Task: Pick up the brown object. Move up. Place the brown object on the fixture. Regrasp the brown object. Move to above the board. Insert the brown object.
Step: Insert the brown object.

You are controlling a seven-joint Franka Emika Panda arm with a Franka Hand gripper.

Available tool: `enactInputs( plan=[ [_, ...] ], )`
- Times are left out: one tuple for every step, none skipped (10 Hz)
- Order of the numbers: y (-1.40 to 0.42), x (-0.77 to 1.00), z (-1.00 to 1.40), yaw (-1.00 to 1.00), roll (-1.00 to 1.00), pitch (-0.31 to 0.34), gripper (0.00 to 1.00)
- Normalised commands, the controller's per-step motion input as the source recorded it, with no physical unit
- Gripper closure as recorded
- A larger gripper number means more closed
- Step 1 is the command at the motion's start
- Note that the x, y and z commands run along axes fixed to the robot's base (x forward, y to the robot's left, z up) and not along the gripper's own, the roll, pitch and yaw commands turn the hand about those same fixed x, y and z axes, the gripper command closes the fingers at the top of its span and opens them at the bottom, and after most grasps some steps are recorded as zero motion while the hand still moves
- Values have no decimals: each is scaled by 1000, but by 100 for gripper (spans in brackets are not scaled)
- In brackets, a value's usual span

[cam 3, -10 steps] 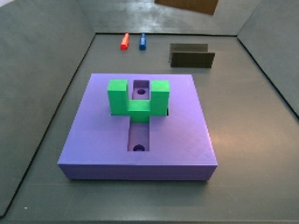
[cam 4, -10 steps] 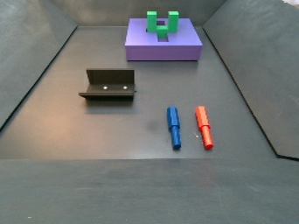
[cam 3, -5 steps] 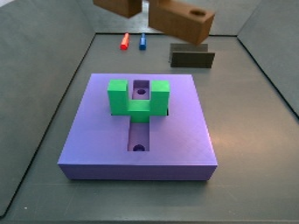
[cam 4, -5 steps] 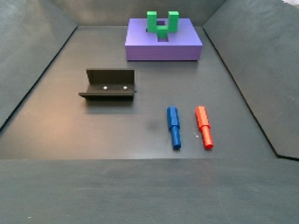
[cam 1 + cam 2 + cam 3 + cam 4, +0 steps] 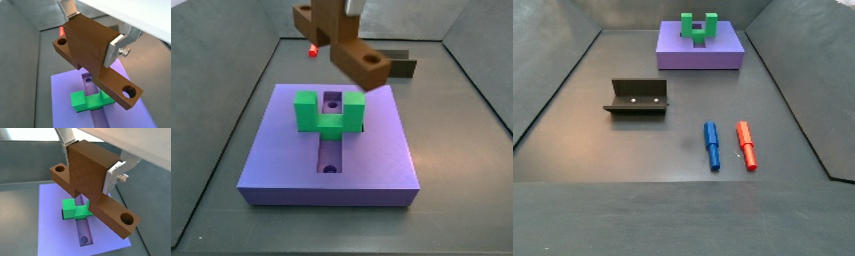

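Observation:
My gripper (image 5: 93, 31) is shut on the brown object (image 5: 83, 45), a cross-shaped block with a round hole near the end of its long arm. One silver finger (image 5: 114, 176) presses on the side of its upright stem. In a side view the brown object (image 5: 348, 48) hangs above the far end of the purple board (image 5: 378, 150), over the green U-shaped block (image 5: 323, 113); only a sliver of the gripper (image 5: 342, 6) shows at the frame's edge. Both wrist views look down on the board (image 5: 53, 225) and the green block (image 5: 73, 208). The fixture (image 5: 637, 97) stands bare on the floor.
A blue pen (image 5: 711, 145) and a red pen (image 5: 747, 145) lie side by side on the floor beyond the fixture (image 5: 401, 66). The red pen (image 5: 311, 48) shows past the board's far end. Grey walls enclose the floor on all sides.
The brown object has come down and leftward in the side view, from the frame's top edge to a spot over the board's far end. Nothing on the floor moved.

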Motion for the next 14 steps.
enactInputs(
  plan=[
    [0, 0, -420, -871, -161, 203, 100],
    [0, 0, -400, -866, -166, 203, 100],
    [-163, 0, -97, -771, -197, 0, 100],
    [-251, -66, -89, -597, -337, -293, 100],
    [-120, 0, -9, -543, -457, -329, 100],
    [-89, -11, -17, -563, -473, -343, 100],
    [-11, 0, -40, -594, -483, -349, 100],
    [-126, -171, -300, -494, -301, -314, 100],
    [-169, -80, -383, -563, -214, -286, 100],
    [-171, -46, -329, -477, 0, -241, 100],
    [-206, -77, -254, -91, 176, -161, 100],
    [-86, -11, -114, 34, 110, -24, 100],
    [0, 17, 0, 0, 150, 0, 100],
    [71, 26, 0, 0, 241, 43, 100]
  ],
)
